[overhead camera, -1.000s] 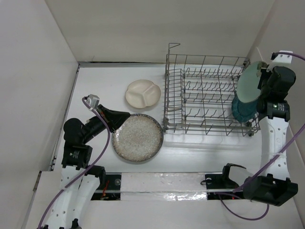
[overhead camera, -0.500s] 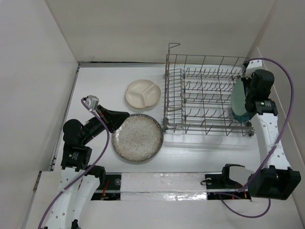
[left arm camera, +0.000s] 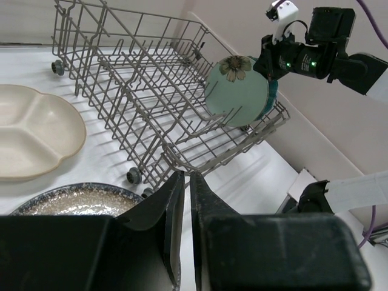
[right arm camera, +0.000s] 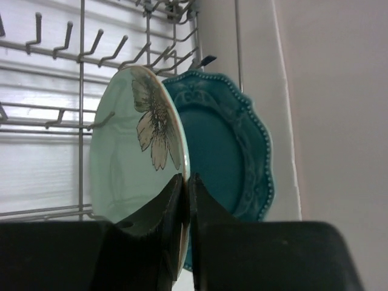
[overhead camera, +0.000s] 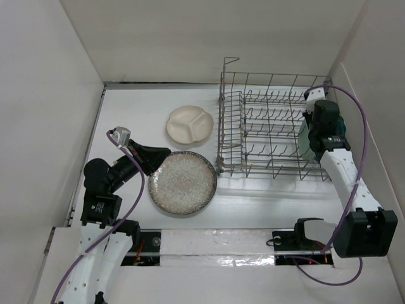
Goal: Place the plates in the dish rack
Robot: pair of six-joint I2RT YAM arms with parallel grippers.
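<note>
My right gripper is shut on the rim of the pale mint green plate. The plate stands upright between tines at the right end of the dish rack. The dark teal scalloped plate stands upright just behind it. In the left wrist view the right gripper grips the mint plate at its upper right edge. My left gripper is shut and empty at the left rim of the speckled grey-beige plate. The cream three-compartment plate lies flat left of the rack.
The rack's raised wire handle stands at its far left corner. White walls enclose the table on the left, back and right. The right wall is close behind the teal plate.
My right arm has moved left and down, setting the mint plate upright into the rack beside the teal plate. The left arm has not moved.
</note>
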